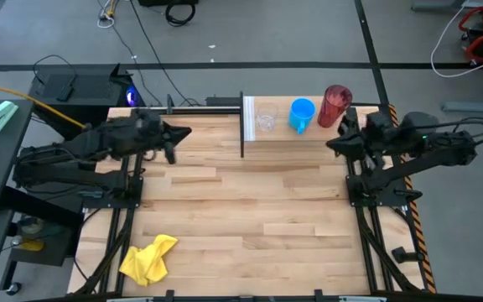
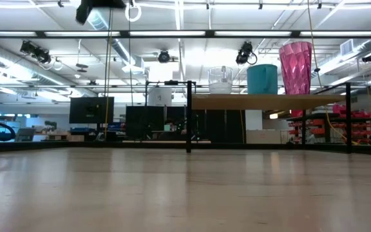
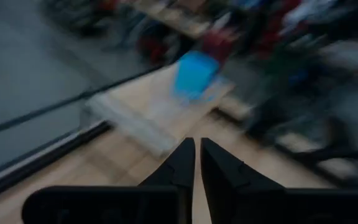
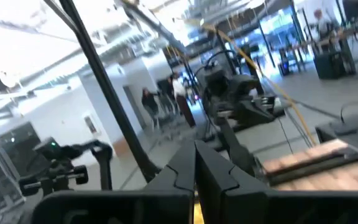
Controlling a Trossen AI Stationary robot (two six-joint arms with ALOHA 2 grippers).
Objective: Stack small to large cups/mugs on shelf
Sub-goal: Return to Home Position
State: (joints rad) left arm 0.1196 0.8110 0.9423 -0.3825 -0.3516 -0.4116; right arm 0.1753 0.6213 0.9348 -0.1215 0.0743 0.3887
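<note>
The shelf [image 1: 309, 132] stands at the table's far edge. On it stand in a row the small clear cup [image 1: 266, 117], the blue mug [image 1: 301, 114] and the dark red tumbler [image 1: 335, 105]; they also show in the low view, the clear cup [image 2: 221, 80], the blue mug [image 2: 262, 78] and the tumbler [image 2: 295, 67]. My left gripper [image 1: 184, 132] is shut and empty, raised left of the shelf. My right gripper [image 1: 332, 143] is shut and empty, just near of the shelf's right end.
A yellow cloth [image 1: 149, 258] lies crumpled at the table's near left corner. The table's middle [image 1: 250, 201] is bare wood. Thin black uprights [image 1: 242, 126] stand at the shelf's left end. People show far off in the room in the right wrist view [image 4: 166, 99].
</note>
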